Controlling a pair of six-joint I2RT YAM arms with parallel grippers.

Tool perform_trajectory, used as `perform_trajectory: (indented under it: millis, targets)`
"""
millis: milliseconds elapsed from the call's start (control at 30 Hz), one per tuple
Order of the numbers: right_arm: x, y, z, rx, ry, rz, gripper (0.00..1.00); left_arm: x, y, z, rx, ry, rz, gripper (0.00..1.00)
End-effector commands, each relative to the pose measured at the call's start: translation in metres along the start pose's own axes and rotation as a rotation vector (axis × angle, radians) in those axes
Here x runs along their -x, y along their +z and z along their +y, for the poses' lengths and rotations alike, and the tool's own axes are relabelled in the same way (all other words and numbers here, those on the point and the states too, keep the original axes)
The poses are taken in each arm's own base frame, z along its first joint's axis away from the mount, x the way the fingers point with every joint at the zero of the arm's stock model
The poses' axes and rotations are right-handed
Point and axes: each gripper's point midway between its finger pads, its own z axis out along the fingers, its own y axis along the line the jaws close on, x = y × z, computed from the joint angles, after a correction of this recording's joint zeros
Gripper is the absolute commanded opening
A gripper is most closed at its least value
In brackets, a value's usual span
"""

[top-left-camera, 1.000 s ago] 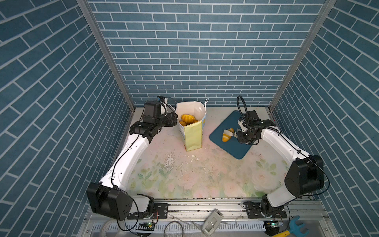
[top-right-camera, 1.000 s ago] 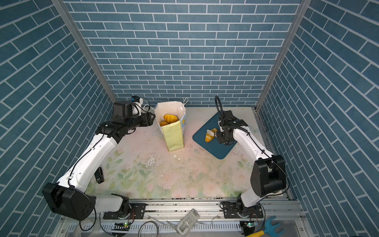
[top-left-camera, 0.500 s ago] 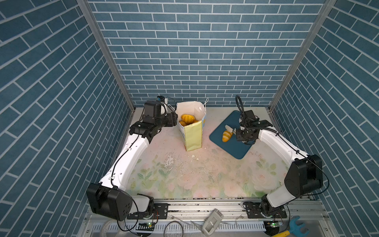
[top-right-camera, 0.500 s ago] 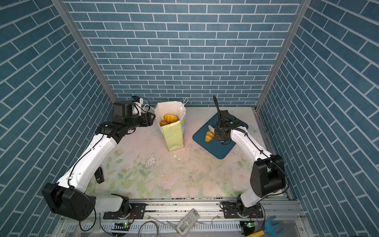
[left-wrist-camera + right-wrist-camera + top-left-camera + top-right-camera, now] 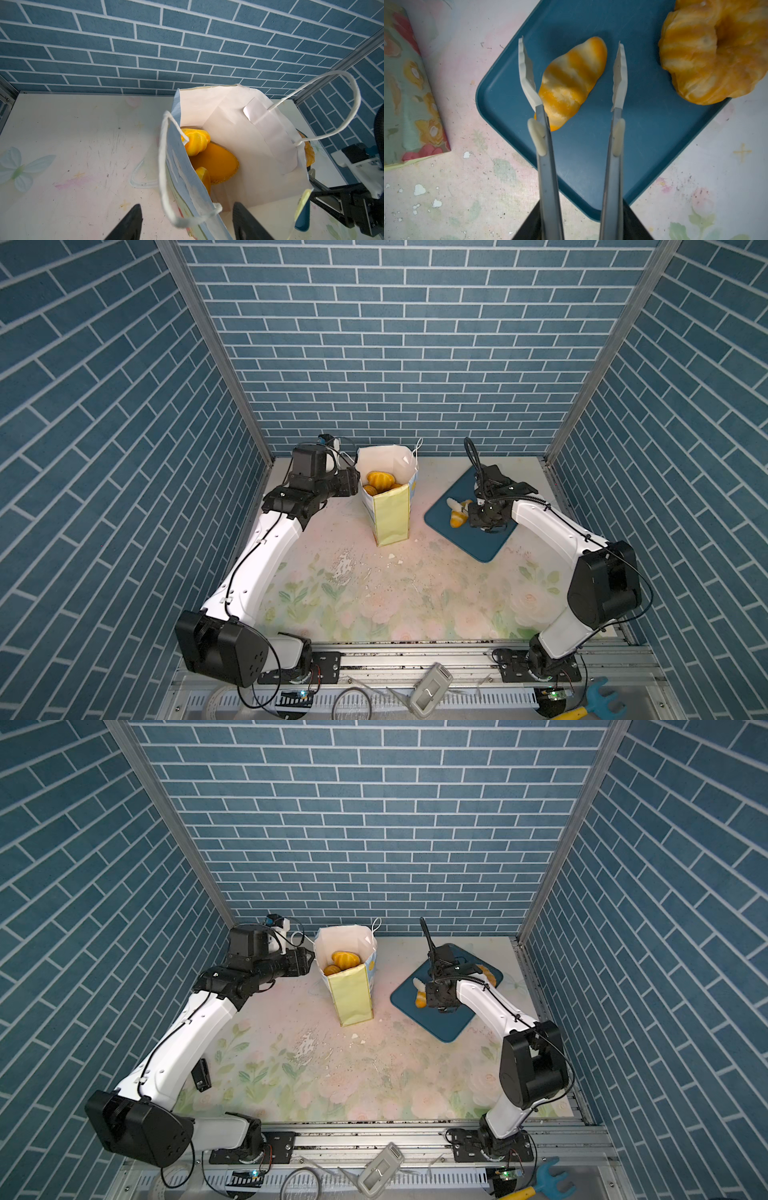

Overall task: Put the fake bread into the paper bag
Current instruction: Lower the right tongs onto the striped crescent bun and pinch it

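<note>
Pastel floral tabletop [image 5: 374,605] inside a booth of blue brick-pattern walls [image 5: 395,344], flaked with white chips [image 5: 345,568] near the middle. Standing at the near edge, I look first at the right arm, which reaches in over the dark blue rounded-corner plastic tray [image 5: 478,545] on the right side. The right gripper [image 5: 582,225] is clamped on a pair of long steel tongs with white tips [image 5: 548,158]. The tongs' tips stand apart, one on each side of a small orange-and-cream striped toy roll [image 5: 571,83] lying on the tray; one tip looks to be just touching the roll, the other is clear of it. So the step in hand, as I judge it, is the pick-up of this roll: the tongs are placed but not yet squeezed. Next the gripper would need to close further until both tips bite, then lift and carry left to the bag's mouth, high enough to clear the rim.

A little farther, left of the tray, stands the tall pale yellow-green paper bag [image 5: 390,514], upright, mouth open, with several glossy golden breads [image 5: 216,164] already inside. The left gripper [image 5: 187,216] is at its left rim, fingers [image 5: 133,224] apart with the bag's wall between them, not pinching it that I can see. At the tray's far right corner lies a ring-shaped golden bread [image 5: 716,52], waiting its turn
</note>
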Motion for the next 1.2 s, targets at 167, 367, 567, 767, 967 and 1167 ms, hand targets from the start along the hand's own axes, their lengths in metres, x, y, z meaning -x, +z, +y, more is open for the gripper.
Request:
perform_trajectory:
  millis: [167,367,567,767,967,1167]
  targets:
    - [-0.001,0.015,0.005,-0.011,0.046,0.028,0.48,-0.001,0.002,0.001,0.004,-0.004,-0.001,0.71]
    - [-0.004,0.017,0.007,-0.02,0.006,0.037,0.4,0.0,-0.002,0.001,0.004,-0.011,-0.01,0.7]
    - [-0.005,0.009,0.004,-0.025,-0.027,0.024,0.33,-0.003,-0.003,0.002,0.006,-0.014,-0.01,0.7]
    - [0.0,-0.005,-0.002,-0.042,-0.056,-0.014,0.28,-0.002,-0.003,0.002,0.006,-0.013,-0.013,0.7]
    - [0.002,-0.019,-0.008,-0.05,-0.058,-0.034,0.26,-0.001,-0.005,0.001,0.002,-0.011,-0.016,0.7]
    - [0.007,-0.038,-0.012,-0.042,-0.07,-0.085,0.26,-0.003,-0.006,0.0,-0.003,-0.01,-0.014,0.7]
